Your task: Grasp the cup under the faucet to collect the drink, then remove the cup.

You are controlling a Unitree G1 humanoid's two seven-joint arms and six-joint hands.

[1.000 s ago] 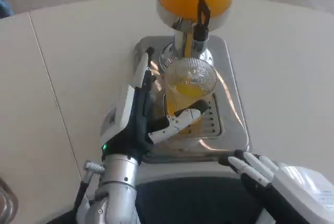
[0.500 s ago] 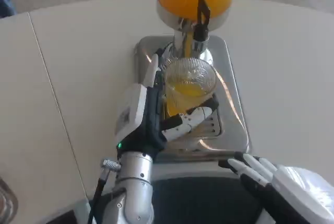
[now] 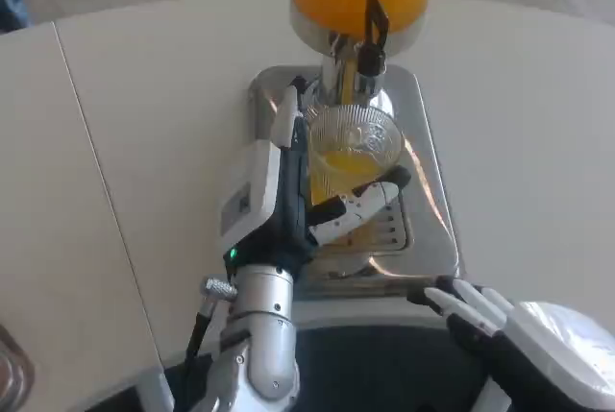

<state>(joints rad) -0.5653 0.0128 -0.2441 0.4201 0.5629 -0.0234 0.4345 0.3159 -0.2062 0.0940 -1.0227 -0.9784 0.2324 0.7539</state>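
Fingers of left hand open around cup; no legible writing.

We see our left hand open around a clear cup partly filled with orange drink, standing on the steel drip tray under the dispenser's black tap. Our right hand waits, fingers apart, near the tray's front edge.
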